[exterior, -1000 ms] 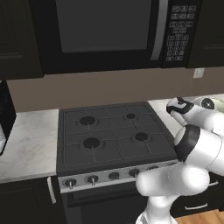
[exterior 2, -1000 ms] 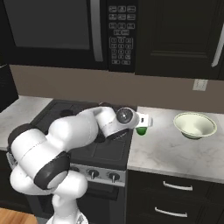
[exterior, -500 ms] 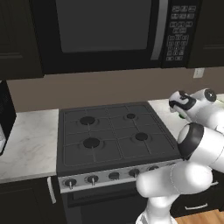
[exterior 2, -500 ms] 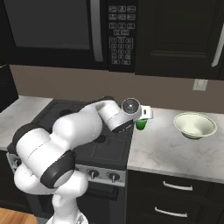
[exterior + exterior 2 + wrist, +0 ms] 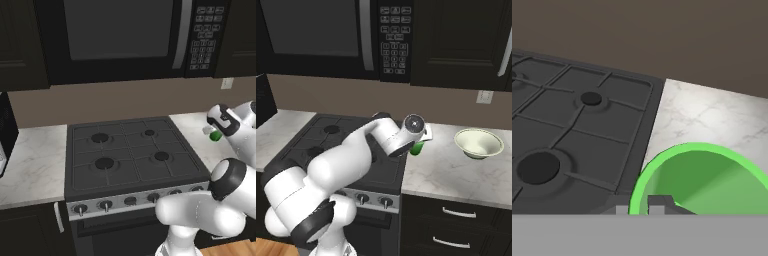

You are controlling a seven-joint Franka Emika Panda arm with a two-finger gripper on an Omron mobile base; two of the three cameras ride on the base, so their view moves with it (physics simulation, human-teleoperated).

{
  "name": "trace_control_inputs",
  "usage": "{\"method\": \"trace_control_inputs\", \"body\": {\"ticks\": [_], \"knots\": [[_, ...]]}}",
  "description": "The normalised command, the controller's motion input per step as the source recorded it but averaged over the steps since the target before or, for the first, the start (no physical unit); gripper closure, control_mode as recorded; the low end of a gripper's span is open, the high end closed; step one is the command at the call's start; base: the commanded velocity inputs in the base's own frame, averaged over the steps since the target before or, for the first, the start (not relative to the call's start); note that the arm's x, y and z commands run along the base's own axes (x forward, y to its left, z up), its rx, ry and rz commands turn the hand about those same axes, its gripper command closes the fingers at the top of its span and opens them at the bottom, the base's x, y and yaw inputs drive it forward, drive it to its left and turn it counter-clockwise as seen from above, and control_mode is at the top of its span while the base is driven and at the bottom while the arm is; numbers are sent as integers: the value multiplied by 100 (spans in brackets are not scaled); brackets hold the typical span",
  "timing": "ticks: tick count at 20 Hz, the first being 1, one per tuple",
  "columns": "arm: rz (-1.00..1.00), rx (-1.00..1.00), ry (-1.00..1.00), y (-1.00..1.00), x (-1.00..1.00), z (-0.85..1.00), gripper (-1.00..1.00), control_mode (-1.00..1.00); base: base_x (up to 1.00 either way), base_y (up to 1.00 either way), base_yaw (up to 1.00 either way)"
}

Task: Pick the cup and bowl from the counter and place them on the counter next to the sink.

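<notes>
Left base view, left to right: marbled counter (image 5: pixel 32 162) at 9 o'clock; black gas stovetop (image 5: pixel 131 156) at centre beneath the microwave (image 5: pixel 125 35); at 3 o'clock the white arm's wrist, with the green cup (image 5: pixel 215 135) showing just past it, over the strip of counter right of the stovetop.

Right base view, left to right: stovetop (image 5: pixel 336 145) at 9 o'clock, largely crossed by the arm; gripper (image 5: pixel 420 139) near centre, at the seam between stovetop and counter (image 5: pixel 456 175); cup (image 5: pixel 417 148) directly under the hand, its lower part visible against the stone; whether its base touches the counter cannot be told; the bowl (image 5: pixel 478 143) at 3 o'clock, upright on the counter, well apart from the cup; wall outlet (image 5: pixel 484 96) above it at 2 o'clock.

Hand view, left to right: stovetop grates and burners (image 5: pixel 577 130) from 9 to 7 o'clock; cup rim (image 5: pixel 698 176) at 5 o'clock, open mouth toward the camera, marbled counter (image 5: pixel 717 120) beyond at 2 o'clock; gripper (image 5: pixel 637 207) at 6 o'clock, its grey tips drawn together and pinching the near wall of the cup, one tip inside the rim, one outside.
</notes>
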Motion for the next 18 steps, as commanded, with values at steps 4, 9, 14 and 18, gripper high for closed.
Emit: {"method": "trace_control_inputs", "body": {"ticks": [4, 9, 14, 18], "knots": [[11, 0, 0, 40, -29, 0, 100, -100, 0, 0, 0], [12, 0, 0, 47, -32, 0, 100, -100, 0, 0, 0], [5, -2, 0, 52, -37, 0, 100, -100, 0, 0, 0], [0, -12, 0, 41, -10, 0, 100, -100, 0, 0, 0]]}}
